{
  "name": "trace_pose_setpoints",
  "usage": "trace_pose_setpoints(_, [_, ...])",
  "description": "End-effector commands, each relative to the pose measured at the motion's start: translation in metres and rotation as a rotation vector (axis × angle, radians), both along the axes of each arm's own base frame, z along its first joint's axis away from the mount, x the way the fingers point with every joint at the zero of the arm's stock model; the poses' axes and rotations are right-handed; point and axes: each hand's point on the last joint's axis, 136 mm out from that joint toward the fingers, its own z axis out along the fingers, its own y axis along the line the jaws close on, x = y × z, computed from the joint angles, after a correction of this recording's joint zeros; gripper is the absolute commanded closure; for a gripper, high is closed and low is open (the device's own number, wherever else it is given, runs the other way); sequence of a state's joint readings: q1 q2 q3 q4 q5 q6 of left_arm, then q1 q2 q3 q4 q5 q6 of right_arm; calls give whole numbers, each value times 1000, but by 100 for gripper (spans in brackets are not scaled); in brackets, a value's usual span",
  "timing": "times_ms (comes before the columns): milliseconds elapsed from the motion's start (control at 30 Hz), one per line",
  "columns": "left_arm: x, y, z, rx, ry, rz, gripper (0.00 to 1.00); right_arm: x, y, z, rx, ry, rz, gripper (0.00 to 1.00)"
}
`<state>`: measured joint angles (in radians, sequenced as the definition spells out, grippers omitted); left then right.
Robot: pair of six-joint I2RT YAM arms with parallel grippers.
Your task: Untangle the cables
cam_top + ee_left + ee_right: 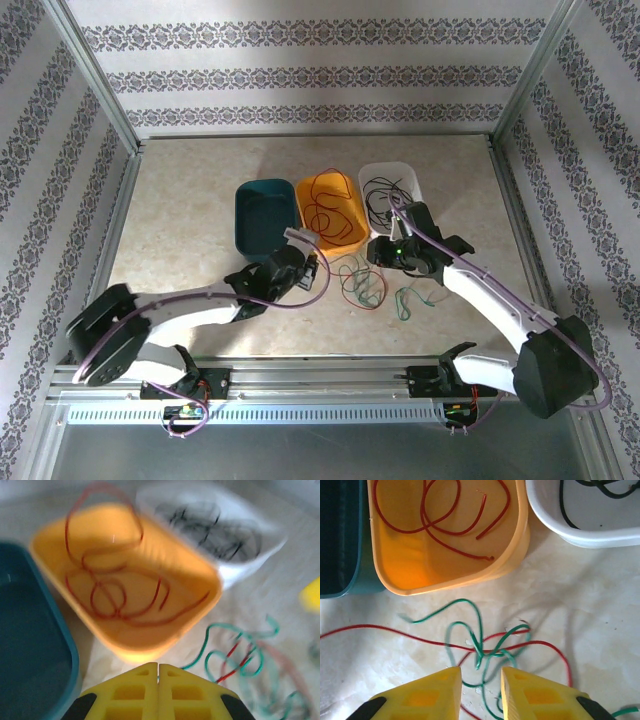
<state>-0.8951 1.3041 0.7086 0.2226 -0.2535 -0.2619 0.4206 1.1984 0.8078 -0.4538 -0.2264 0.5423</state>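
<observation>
Right wrist view is showing the right gripper (480, 680) hanging narrow over soft, light, floppy cables (481, 652); pinching the green loop (465, 600) looks best. Left gripper (158, 672) is moving, closed, empty.

place: probably lab test cell | cues: aluminium frame (310, 137), patterned wall panels (310, 60)

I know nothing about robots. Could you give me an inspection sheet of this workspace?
Surface: beige marbled table.
Job's things: red wires in orange bin; black wires in white bin; red and green tangle on the table; teal bin, no wire seen inside.
Clutter: nothing seen.
Grippers: left gripper shut; right gripper open, facing the tangle.
Cables: purple cables, in loose loops.
Surroundings: patterned walls, metal frame.
</observation>
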Motion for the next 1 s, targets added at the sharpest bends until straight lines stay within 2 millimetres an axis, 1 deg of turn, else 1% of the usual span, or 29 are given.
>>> trace_pose_setpoints(0, [-8, -9, 54, -54, -84, -91, 100, -7, 2, -10, -1, 28, 35, 66])
trace_pose_setpoints(67, [-14, -13, 67, -72, -99, -136, 100, -10, 12, -11, 12, 36, 88, 59])
trace_pose_setpoints(133, [-20, -18, 75, -87, -103, -184, 100, -14, 26, -7, 32, 22, 158, 55])
trace_pose_setpoints(200, [-26, -25, 80, -98, -95, -238, 100, -16, 35, -1, 36, 0, 199, 53])
trace_pose_setpoints(333, [-33, -36, 93, -143, -95, -302, 100, -15, 38, 0, 36, -5, 210, 52])
trace_pose_setpoints(433, [-37, -42, 113, -192, -116, -337, 100, -14, 32, -2, 12, -13, 189, 52])
trace_pose_setpoints(533, [-43, -46, 138, -241, -158, -378, 100, -10, 22, 1, -11, -36, 147, 51])
trace_pose_setpoints(633, [-49, -45, 163, -283, -214, -409, 100, -7, 16, 12, 8, -81, 126, 49])
trace_pose_setpoints(700, [-50, -43, 174, -292, -241, -405, 100, -7, 10, 20, 15, -115, 109, 42])
trace_pose_setpoints(767, [-51, -42, 184, -307, -266, -408, 100, -5, 2, 27, 9, -148, 82, 39])
trace_pose_setpoints(933, [-57, -45, 206, -364, -316, -447, 100, 2, -22, 36, -9, -177, -5, 39])
trace_pose_setpoints(967, [-59, -46, 213, -379, -331, -457, 100, 4, -29, 36, -14, -180, -32, 39])
